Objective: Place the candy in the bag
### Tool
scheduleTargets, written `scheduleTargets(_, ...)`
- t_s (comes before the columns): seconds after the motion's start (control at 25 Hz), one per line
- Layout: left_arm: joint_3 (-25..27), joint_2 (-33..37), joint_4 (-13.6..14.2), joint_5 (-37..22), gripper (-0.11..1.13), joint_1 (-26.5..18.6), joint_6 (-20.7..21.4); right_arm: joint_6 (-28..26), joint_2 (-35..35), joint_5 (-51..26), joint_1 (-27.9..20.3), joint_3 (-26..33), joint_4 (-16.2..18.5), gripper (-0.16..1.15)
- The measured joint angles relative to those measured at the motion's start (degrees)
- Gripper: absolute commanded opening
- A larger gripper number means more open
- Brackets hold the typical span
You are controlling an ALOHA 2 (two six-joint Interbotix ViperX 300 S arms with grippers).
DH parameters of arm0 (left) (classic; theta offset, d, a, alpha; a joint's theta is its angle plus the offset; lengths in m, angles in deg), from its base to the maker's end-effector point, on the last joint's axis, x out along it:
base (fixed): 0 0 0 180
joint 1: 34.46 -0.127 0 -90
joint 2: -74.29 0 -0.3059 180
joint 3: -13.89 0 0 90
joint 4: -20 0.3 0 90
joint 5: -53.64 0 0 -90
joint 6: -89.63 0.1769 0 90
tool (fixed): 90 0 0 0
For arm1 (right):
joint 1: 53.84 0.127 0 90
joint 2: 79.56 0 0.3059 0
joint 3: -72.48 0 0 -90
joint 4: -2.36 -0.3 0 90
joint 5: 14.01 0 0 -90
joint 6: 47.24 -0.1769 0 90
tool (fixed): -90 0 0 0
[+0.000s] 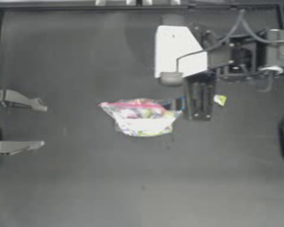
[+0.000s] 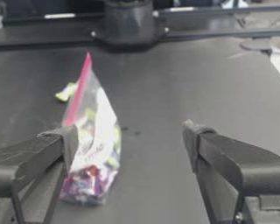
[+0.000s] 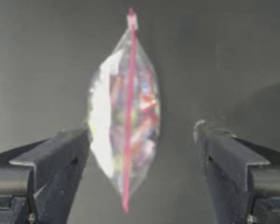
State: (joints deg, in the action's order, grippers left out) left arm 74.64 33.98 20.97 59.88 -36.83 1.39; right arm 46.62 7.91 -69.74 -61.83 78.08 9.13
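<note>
The bag (image 1: 141,116) stands upright at the table's middle, clear with a pink-red strip (image 1: 132,105) along its mouth and colourful sweets inside. The candy (image 1: 220,99), small and yellow-green, lies on the table right of the bag. My right gripper (image 1: 191,103) hovers between them, at the bag's right end, and is open. In the right wrist view the bag (image 3: 122,127) shows between the open jaws of that gripper (image 3: 141,130). My left gripper (image 1: 41,125) is open at the left edge. Its wrist view shows the bag (image 2: 89,144) and the candy (image 2: 66,92) beyond it.
A white flat piece (image 1: 177,51) sits by the right arm's links and cables (image 1: 251,53) at the back right. A dark post (image 2: 127,22) and rails stand across the table's far side in the left wrist view. Bare dark tabletop (image 1: 138,186) spreads in front of the bag.
</note>
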Motion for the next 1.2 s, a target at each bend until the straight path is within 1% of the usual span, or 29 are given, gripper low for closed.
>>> scheduleTargets(0.36, 0.9, 0.8, -0.2, 0.1, 1.00, 0.0, 0.0, 1.4, -7.3, -0.4, 0.3, 4.7, -0.3, 0.98)
scheduleTargets(0.72, 2.3, 3.9, -0.5, 0.1, 1.00, -0.1, -0.1, 2.2, -12.5, -0.4, 0.5, 8.6, -0.1, 0.98)
scheduleTargets(1.2, 2.4, 3.9, -0.5, -0.7, 1.00, -0.1, 0.0, 3.6, -18.8, -1.4, 0.5, 13.4, 0.4, 0.97)
